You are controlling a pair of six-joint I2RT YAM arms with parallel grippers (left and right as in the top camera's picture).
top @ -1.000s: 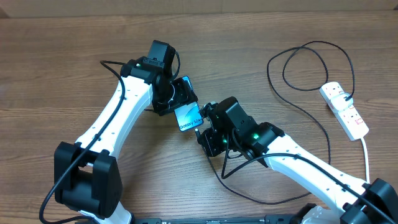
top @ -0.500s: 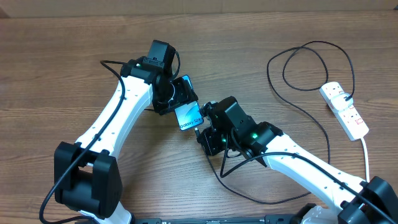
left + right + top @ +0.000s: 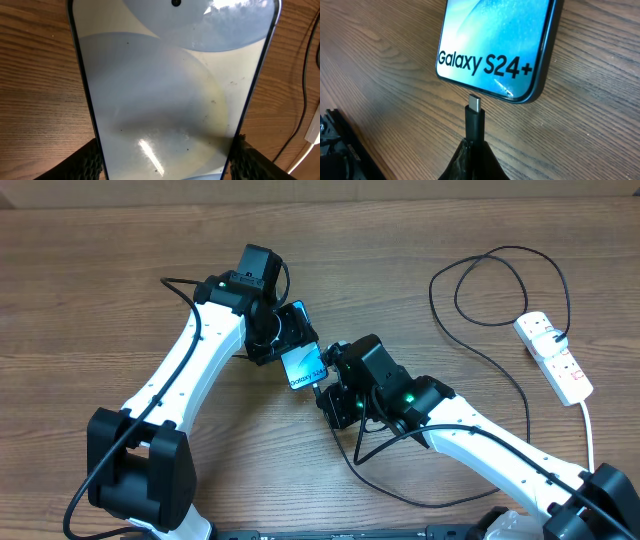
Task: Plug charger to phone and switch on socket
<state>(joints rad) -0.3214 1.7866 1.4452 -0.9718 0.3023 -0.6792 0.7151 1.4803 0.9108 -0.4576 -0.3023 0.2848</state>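
Desk point(image 3: 100, 260): wood-grain, carries socket and cable.
Socket point(image 3: 553, 357): lies at far right edge.
Phone point(image 3: 302, 366): mid-desk, screen up, between both hands.
Left hand point(image 3: 167, 162): clamped on Phone's long edges.
Right hand point(image 3: 475, 159): clenched on charger point(image 3: 475, 117) plug; bare metal tip just beside Phone's lower edge.

A brown wooden table point(image 3: 80, 300) with streaky horizontal grain fills the frame; a paler tan strip point(image 3: 400, 188) runs along the overhead view's top edge.

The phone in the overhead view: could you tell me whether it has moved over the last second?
No, not visibly; the phone keeps its place relative to the socket.
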